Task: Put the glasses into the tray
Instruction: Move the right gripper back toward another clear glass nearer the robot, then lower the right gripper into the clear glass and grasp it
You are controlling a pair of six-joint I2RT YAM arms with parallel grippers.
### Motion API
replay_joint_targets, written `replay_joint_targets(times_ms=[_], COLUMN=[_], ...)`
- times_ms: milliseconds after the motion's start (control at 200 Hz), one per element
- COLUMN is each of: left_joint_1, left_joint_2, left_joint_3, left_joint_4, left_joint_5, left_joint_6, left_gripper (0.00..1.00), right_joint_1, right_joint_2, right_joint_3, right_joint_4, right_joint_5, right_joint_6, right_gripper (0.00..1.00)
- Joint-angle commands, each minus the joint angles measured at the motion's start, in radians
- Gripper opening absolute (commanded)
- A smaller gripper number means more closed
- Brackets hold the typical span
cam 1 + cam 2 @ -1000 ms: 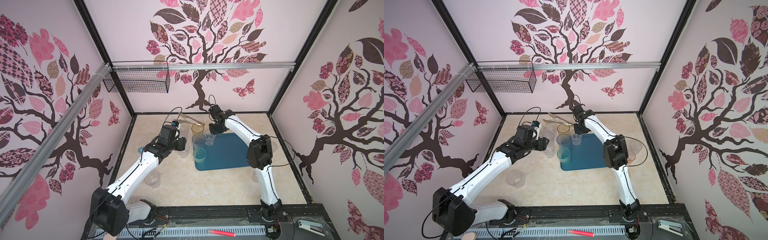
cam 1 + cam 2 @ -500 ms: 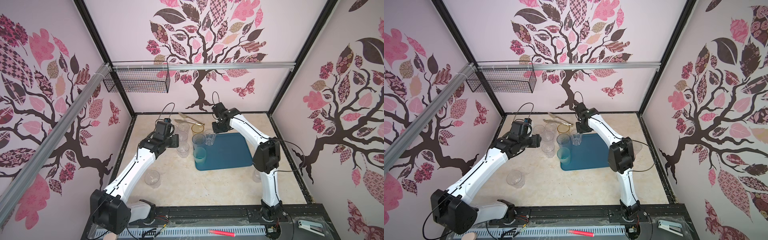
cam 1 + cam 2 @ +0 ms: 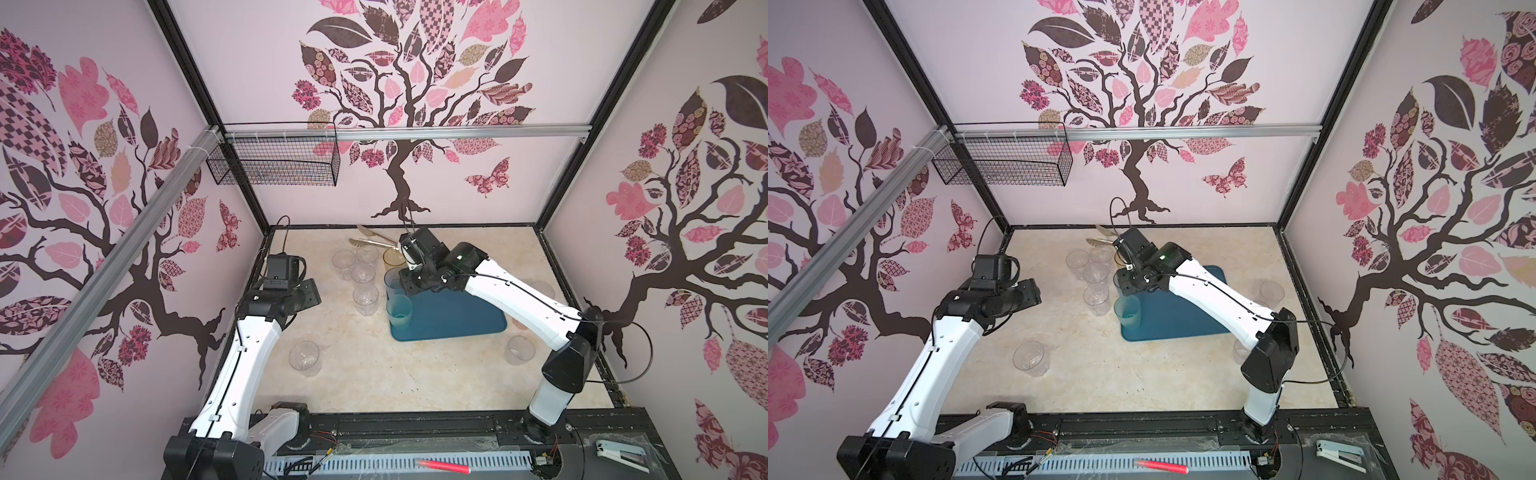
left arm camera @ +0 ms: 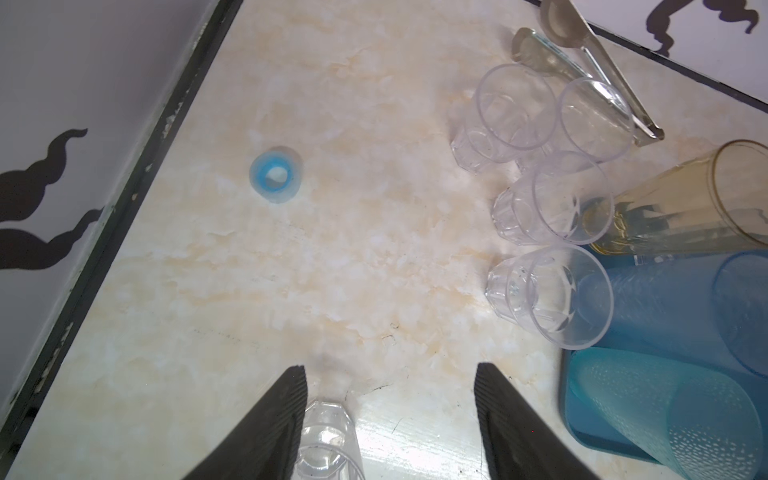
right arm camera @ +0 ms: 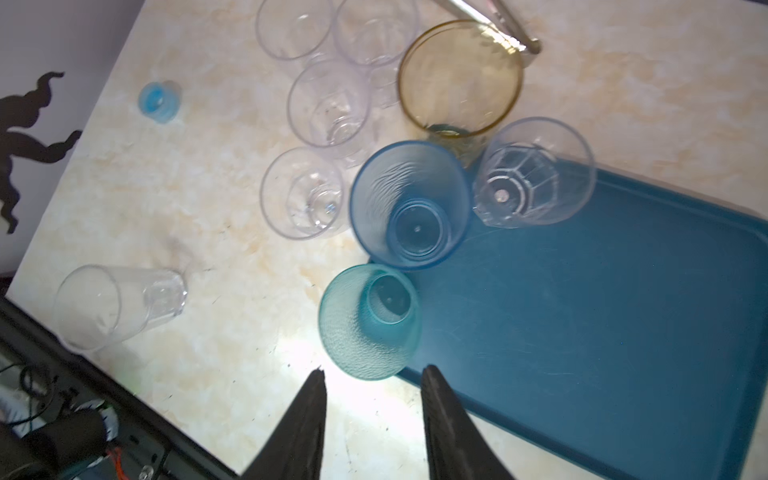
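The dark teal tray (image 3: 457, 320) (image 3: 1183, 324) (image 5: 602, 311) lies right of centre. At its left end stand a teal glass (image 3: 399, 311) (image 5: 368, 322), a blue glass (image 3: 392, 282) (image 5: 411, 203) and a clear faceted glass (image 5: 534, 189). An amber glass (image 3: 390, 257) (image 5: 459, 79) stands just off its far corner. Several clear glasses (image 3: 363, 276) (image 4: 552, 291) cluster left of the tray. My right gripper (image 3: 405, 286) (image 5: 374, 370) hovers open and empty above the tray's left end. My left gripper (image 3: 311, 293) (image 4: 390, 370) is open near the left wall, holding nothing.
Metal tongs (image 3: 372, 239) (image 4: 602, 75) lie at the back. A lone clear glass (image 3: 304, 355) (image 4: 328, 440) stands front left, below my left fingers. Three more glasses (image 3: 520, 349) (image 3: 542, 289) stand right of the tray. A small blue round piece (image 4: 276, 176) sits near the left wall.
My left arm has drawn back leftward from the clear glasses. My right gripper's jaws have widened, and it has shifted to above the tray's left end, away from the faceted glass.
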Motion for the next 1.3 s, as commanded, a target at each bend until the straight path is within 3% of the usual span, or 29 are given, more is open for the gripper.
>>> replay_joint_targets(times_ms=[0,215,350,415,835,1295], left_joint_1=[0.028,0.048,0.194,0.221,0.232,0.230], left_joint_2=[-0.013,-0.100,-0.088,-0.073,-0.158,-0.168], left_joint_3=[-0.036,-0.105,-0.187,-0.195,-0.285,-0.318], left_joint_4=[-0.075,-0.081,0.031,0.053,0.066,0.119], left_joint_5=[0.076,0.027,0.122,0.139,-0.085,-0.063], left_joint_6=[-0.061,-0.094,-0.132,-0.173,-0.263,-0.248], left_gripper=[0.66,0.66,0.66,0.65,0.69,0.69], right_joint_1=[0.058,0.175,0.236,0.255,0.311,0.323], right_joint_2=[-0.004,0.080,0.188,0.243,0.529,0.700], right_joint_3=[0.001,0.018,0.080,0.137,0.430,0.573], right_joint_4=[0.016,0.093,0.125,0.127,0.073,0.092], right_joint_5=[-0.036,-0.086,-0.129,-0.151,-0.266,-0.265], right_joint_6=[0.036,0.066,0.083,0.087,0.069,0.062], right_gripper=[0.41,0.41,0.41,0.41,0.50,0.52])
